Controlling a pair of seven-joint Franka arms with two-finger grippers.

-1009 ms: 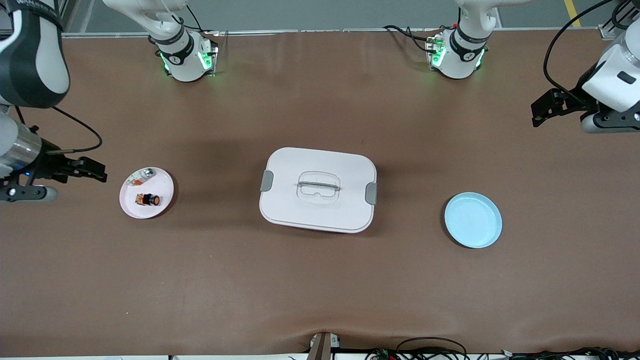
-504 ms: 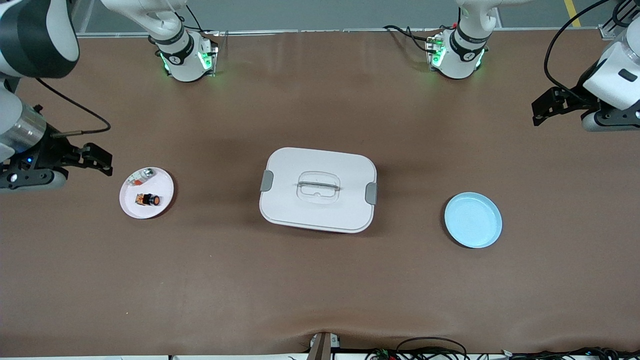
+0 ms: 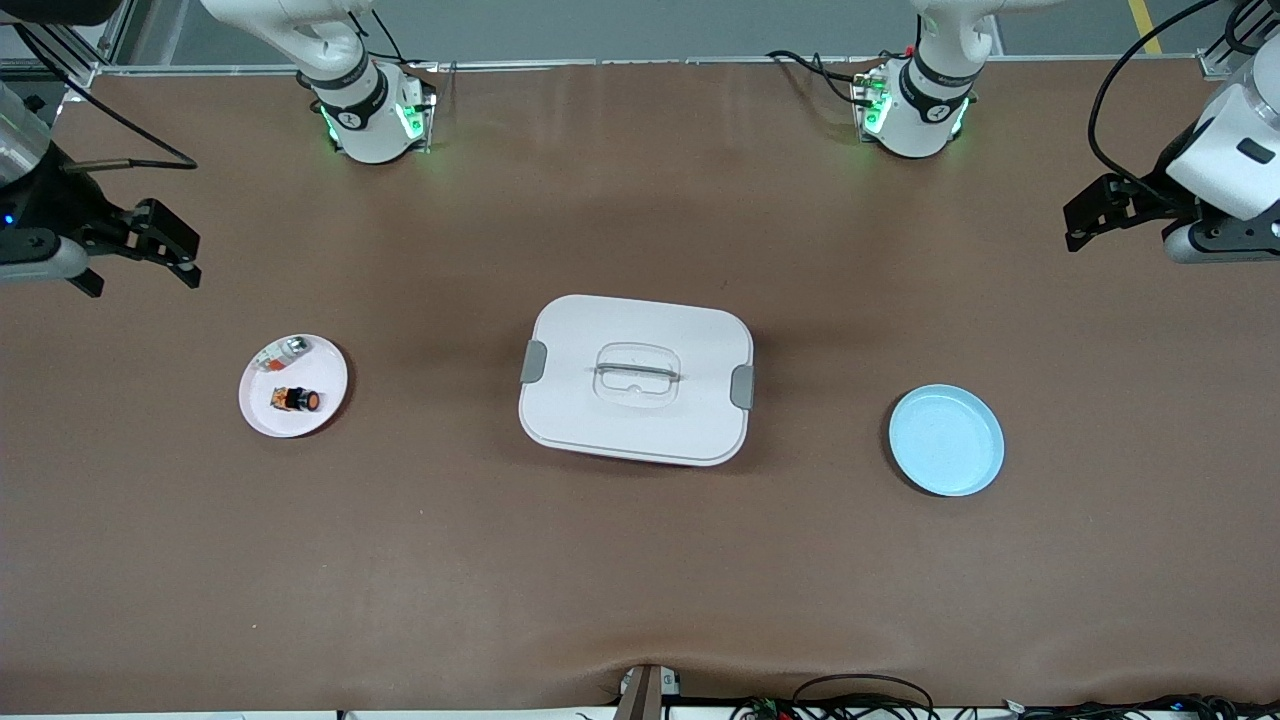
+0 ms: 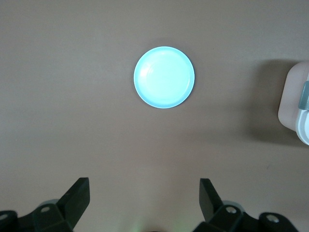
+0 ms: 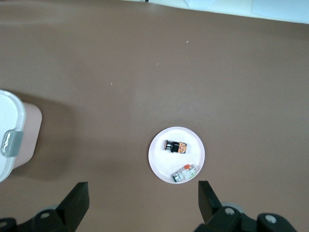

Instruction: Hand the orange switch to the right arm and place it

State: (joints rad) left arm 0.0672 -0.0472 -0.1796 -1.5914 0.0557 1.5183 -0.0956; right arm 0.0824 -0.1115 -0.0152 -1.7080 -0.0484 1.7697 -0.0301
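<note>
A brown counter (image 3: 640, 560) ran under 2 arms, with a white lidded box (image 3: 636, 379) at its middle. The switch (image 3: 297, 399) lay on its side in a pink plate (image 3: 330, 400) toward the right arm's end, together with a small silvery part (image 3: 283, 351) that sat farther from the front camera. A blue plate (image 3: 946, 440) sat bare toward the left arm's end.

The right end effector (image 3: 158, 246) hung over the counter near its end edge, fingers spread wide and holding nothing; the switch lay nearer the front camera than the spot below it and a little toward the box. The left end effector (image 3: 1088, 214) waited over the other end, also spread and holding nothing, well apart from the switch. The right arm was plainly the nearer one.

The switch's long axis ran roughly along the counter's length, its orange end pointing toward the box. A grasp would likely want the fingers closing across that axis.
</note>
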